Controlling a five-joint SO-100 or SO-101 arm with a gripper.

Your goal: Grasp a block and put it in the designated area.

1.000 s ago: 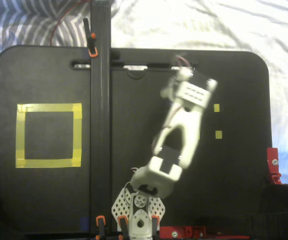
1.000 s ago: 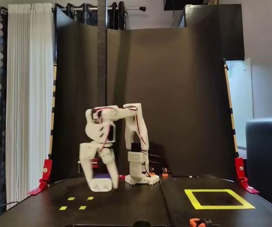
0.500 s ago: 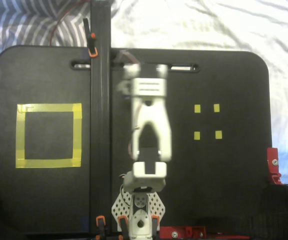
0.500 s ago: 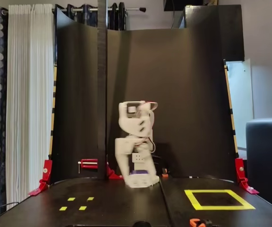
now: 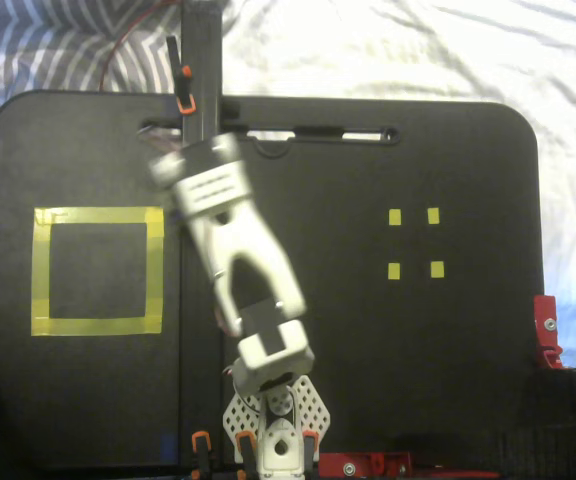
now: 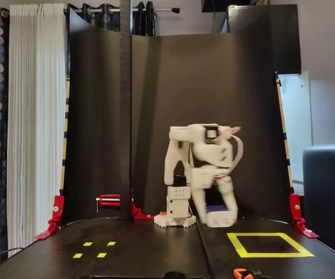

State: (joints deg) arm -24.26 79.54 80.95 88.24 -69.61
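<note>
A: Where is the block sitting?

B: In a fixed view, a small dark blue patch (image 6: 216, 208) is showing at the blurred gripper (image 6: 220, 218), low over the black board, just left of the yellow tape square (image 6: 270, 244). It appears to be the block, held at the gripper tip. Its prongs and long axis are too smeared to read.

A: And from above?

B: In a fixed view the block is hiding under the white arm (image 5: 243, 270). The gripper end (image 5: 173, 170) is blurring near the far edge of the board, beside the vertical black post (image 5: 200, 60).

A: Are the fingers spread or pinching?

B: The blue patch is lying between white gripper parts, so it looks pinched, but motion blur is stopping me from telling for certain.

A: Where is the designated area lying?

B: From above, the yellow square (image 5: 98, 271) is lying left of the arm, its inside showing bare black surface. The gripper is hovering near its upper right corner, outside the outline.

A: Anything else around?

B: Four tiny yellow squares (image 5: 415, 243) are sitting well apart on the right side. Red clamps (image 5: 546, 330) are gripping the board edges, and the post is standing to the left of the arm.
</note>
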